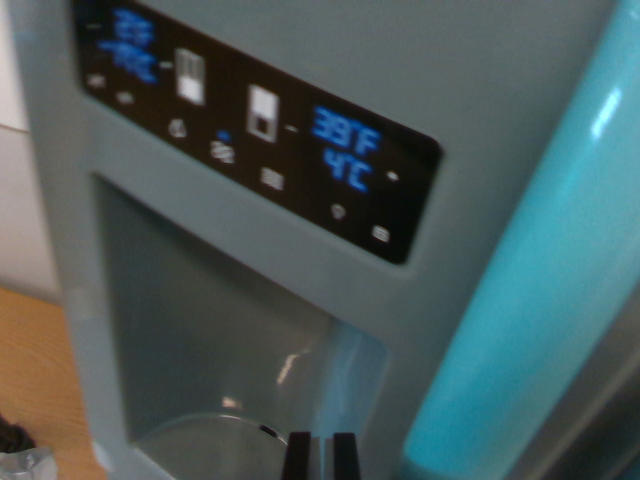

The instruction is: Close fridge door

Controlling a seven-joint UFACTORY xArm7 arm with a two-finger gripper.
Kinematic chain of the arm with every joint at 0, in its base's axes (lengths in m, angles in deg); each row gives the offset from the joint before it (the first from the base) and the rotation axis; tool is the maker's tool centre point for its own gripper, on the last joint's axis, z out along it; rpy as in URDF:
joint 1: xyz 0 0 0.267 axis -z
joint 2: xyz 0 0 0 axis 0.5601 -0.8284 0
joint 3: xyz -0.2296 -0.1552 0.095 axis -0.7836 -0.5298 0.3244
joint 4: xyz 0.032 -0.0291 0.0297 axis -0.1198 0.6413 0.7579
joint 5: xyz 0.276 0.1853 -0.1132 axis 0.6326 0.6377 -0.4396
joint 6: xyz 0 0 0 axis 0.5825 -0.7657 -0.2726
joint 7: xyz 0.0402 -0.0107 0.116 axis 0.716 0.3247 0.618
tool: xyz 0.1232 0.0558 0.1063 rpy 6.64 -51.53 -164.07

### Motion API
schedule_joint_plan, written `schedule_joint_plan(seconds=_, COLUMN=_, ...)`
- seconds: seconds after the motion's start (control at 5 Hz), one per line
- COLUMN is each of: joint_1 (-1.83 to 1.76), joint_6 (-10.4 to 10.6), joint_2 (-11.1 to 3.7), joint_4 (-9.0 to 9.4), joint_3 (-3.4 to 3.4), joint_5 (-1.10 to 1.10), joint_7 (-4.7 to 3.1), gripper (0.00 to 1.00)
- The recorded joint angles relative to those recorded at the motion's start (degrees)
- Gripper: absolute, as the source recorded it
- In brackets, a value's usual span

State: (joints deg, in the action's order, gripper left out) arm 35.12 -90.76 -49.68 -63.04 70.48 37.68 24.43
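Close against the camera stood the fridge door [480,110], a grey-blue panel that filled nearly the whole wrist view and appeared tilted, its edges running down toward the right. Across its upper part lay a black control panel [255,125], slanting from the upper left down to the right, with blue digits glowing at both ends; the right-hand set seemed to read 39 F over 4 C, though blur left the left-hand set unreadable. Small white icons sat between and beneath the numbers. Below the panel opened the dispenser recess [215,340], a shadowed niche set into the door, with a pale curved shape at its bottom edge that was too soft to name. To the right of the door ran a bright turquoise handle [540,300], thick and rounded, rising from the lower middle to the upper right corner and catching a white glint near the top. At the far left a strip of wooden surface [30,370] showed beyond the door's edge. At the bottom edge, the gripper [321,455] showed as two dark fingertips standing side by side, nearly together, with nothing between them, just in front of the recess.
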Motion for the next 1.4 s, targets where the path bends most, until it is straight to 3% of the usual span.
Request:
schedule_joint_plan(seconds=0.2, joint_1=0.0, joint_6=0.0, joint_2=-1.11, joint_4=-0.63, joint_3=-0.94, joint_5=0.0, joint_7=0.0, gripper=1.0)
schedule_joint_plan(seconds=0.4, joint_1=0.0, joint_6=0.0, joint_2=-1.11, joint_4=-0.63, joint_3=-0.94, joint_5=0.0, joint_7=0.0, gripper=1.0)
schedule_joint_plan(seconds=0.6, joint_1=0.0, joint_6=0.0, joint_2=-2.19, joint_4=-1.22, joint_3=-1.68, joint_5=0.0, joint_7=0.0, gripper=1.0)
schedule_joint_plan(seconds=0.8, joint_1=0.0, joint_6=0.0, joint_2=-2.19, joint_4=-1.22, joint_3=-1.68, joint_5=0.0, joint_7=0.0, gripper=1.0)
schedule_joint_plan(seconds=1.0, joint_1=0.0, joint_6=0.0, joint_2=-3.5, joint_4=-2.3, joint_3=-2.24, joint_5=0.0, joint_7=0.0, gripper=1.0)
schedule_joint_plan(seconds=1.2, joint_1=0.0, joint_6=0.0, joint_2=-3.5, joint_4=-2.3, joint_3=-2.24, joint_5=0.0, joint_7=0.0, gripper=1.0)
schedule_joint_plan(seconds=1.4, joint_1=0.0, joint_6=0.0, joint_2=-4.95, joint_4=-3.57, joint_3=-2.8, joint_5=0.0, joint_7=0.0, gripper=1.0)
